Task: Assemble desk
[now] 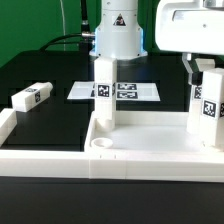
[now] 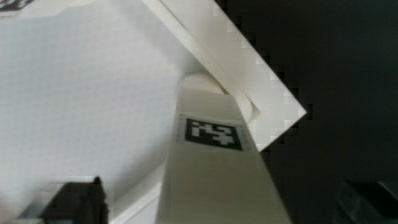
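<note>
1. Desk parts: the tabletop (image 1: 150, 135) lies rim-up toward the exterior view's right, with its near side right against the barrier wall (image 1: 40, 160).
2. Three legs stand upright in it. The far-left leg (image 1: 105, 95) is in one back corner. The other two are at the right, one directly beneath the gripper (image 1: 198, 66).
3. The gripper is spread. In the wrist view its dark fingertips (image 2: 75, 200) flank that leg (image 2: 222, 170), with a gap showing on each side.
4. The rim meets in a corner just behind that leg, so it is hemmed on two sides, while the panel's middle is bare.
5. A round socket (image 1: 100, 143) in the near-left corner is unfilled.
6. The loose leg (image 1: 30, 98) lies flat at the exterior view's left, well apart from the gripper.
7. The marker board (image 1: 140, 92) lies just behind the tabletop.
</note>
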`<state>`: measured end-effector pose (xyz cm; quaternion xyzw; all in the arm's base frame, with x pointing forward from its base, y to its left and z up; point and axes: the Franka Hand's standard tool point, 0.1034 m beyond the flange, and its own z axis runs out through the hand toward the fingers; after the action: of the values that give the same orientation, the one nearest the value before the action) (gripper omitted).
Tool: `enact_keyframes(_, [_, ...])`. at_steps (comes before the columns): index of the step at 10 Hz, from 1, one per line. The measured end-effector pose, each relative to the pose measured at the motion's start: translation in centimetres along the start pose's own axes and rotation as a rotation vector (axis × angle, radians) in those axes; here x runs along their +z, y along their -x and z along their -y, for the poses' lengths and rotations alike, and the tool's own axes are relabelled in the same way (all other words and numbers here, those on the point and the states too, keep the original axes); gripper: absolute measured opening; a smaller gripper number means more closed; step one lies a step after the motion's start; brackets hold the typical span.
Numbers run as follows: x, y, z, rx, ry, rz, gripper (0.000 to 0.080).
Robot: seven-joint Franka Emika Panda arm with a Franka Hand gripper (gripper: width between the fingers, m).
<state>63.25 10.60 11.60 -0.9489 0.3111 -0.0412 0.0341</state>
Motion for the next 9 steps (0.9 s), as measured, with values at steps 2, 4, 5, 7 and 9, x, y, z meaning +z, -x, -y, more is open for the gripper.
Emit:
enact_keyframes(2, [0.03,0.04,-0.04,-0.193,0.018,-0.010,0.0649])
enact_keyframes(4, [0.03,0.29,0.23,-0.381,0.034,-0.019,0.0649])
enact_keyframes(5, [0.01,0.09,0.05,-0.481,0.035,-0.018,0.0649])
enact_keyframes(7, [0.00,0.00,-0.05,-0.637,0.044,-0.018,0.0649])
enact_keyframes(9, [0.00,-0.02,-0.06,-0.790,0.055,-0.019,0.0649])
